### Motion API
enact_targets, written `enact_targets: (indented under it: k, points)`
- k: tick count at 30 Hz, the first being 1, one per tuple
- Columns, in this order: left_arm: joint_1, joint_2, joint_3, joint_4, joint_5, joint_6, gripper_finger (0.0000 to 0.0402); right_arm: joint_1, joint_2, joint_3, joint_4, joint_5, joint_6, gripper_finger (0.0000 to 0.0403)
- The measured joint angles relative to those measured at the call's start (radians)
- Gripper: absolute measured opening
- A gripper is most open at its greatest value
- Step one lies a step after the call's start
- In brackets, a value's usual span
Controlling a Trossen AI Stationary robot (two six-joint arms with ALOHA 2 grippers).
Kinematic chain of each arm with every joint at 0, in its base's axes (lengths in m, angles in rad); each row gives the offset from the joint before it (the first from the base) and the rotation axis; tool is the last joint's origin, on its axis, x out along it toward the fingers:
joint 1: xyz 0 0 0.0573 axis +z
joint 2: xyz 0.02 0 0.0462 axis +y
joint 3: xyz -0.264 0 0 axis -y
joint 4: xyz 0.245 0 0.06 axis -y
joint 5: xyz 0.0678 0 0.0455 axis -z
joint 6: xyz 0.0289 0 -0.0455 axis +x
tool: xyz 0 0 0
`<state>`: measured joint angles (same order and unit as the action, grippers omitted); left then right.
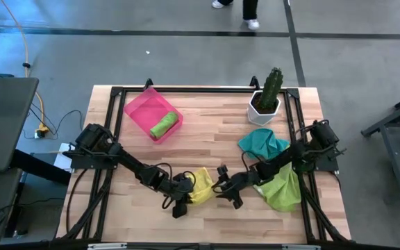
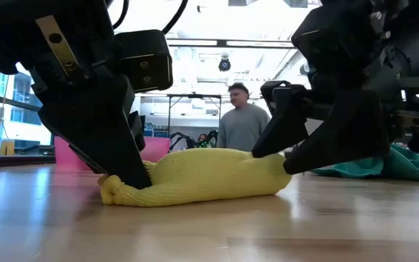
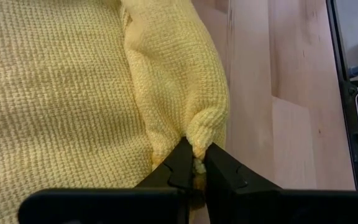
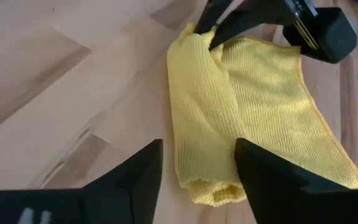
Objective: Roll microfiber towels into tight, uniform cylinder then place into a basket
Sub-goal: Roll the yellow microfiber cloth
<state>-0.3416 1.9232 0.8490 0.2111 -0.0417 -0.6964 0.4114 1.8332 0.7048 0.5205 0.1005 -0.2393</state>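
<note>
Jaws: left gripper (image 3: 194, 163) pinches one end of the yellow towel (image 1: 201, 185); right gripper (image 4: 197, 163) stands spread astride the other end, not gripping. Half-rolled, the towel lies near the worktop's (image 1: 214, 132) front edge. Soft, limp cloth probably unrolls unless held at both ends. Bare wood leads toward the basket (image 1: 136, 110), far-left corner.

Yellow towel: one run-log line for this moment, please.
yellow towel: partly rolled | left gripper: shut on its end | right gripper: open, astride | basket: one green roll
</note>
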Motion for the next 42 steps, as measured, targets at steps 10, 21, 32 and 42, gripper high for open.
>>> enact_targets:
  k: [10, 21, 32, 42]
  points:
    - [0.0, 0.003, -0.003, 0.028, 0.0, 0.0, 0.0015, -0.013, 0.0, 0.0, -0.01, -0.005, 0.009, 0.0215]
    - [0.0, 0.006, -0.003, 0.048, 0.001, 0.0, 0.0015, -0.013, 0.0, 0.0, -0.025, -0.005, 0.039, 0.0169]
    - [-0.001, 0.006, -0.002, 0.046, 0.001, 0.0, 0.0015, -0.014, 0.093, 0.048, -0.008, 0.003, 0.051, 0.0192]
    - [-0.001, 0.006, -0.002, 0.047, 0.005, 0.0, 0.0015, -0.041, 0.107, 0.069, -0.051, -0.022, 0.107, 0.017]
